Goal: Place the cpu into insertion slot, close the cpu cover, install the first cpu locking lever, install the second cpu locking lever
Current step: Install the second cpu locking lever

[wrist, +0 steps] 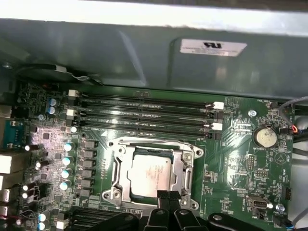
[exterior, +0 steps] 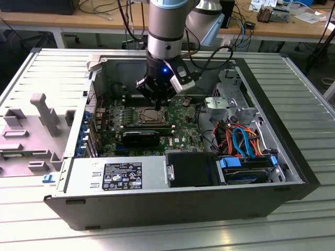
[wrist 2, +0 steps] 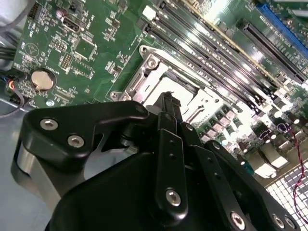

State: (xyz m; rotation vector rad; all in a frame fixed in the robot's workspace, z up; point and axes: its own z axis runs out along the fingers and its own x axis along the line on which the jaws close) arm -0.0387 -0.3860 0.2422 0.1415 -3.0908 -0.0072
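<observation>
Arm vertical, wrist pointing straight down. Gripper (exterior: pixel 157 106) low, black fingers (wrist: pixel 168 196) look pinched together at the tips, probably closed.

labels: power supply (exterior: pixel 107 175), case wall (wrist: pixel 213 47) | text: unreadable

- Below me, an open black desktop computer case (exterior: pixel 293 136) lies on a ribbed grey metal table (exterior: pixel 47 73).
- A green motherboard (wrist: pixel 240 159) carries a round silver coin battery (wrist: pixel 265 137) and long black memory slots (wrist: pixel 144 113).
- Blue and orange cables (exterior: pixel 243 138) bundle near what may be a drive bay.
</observation>
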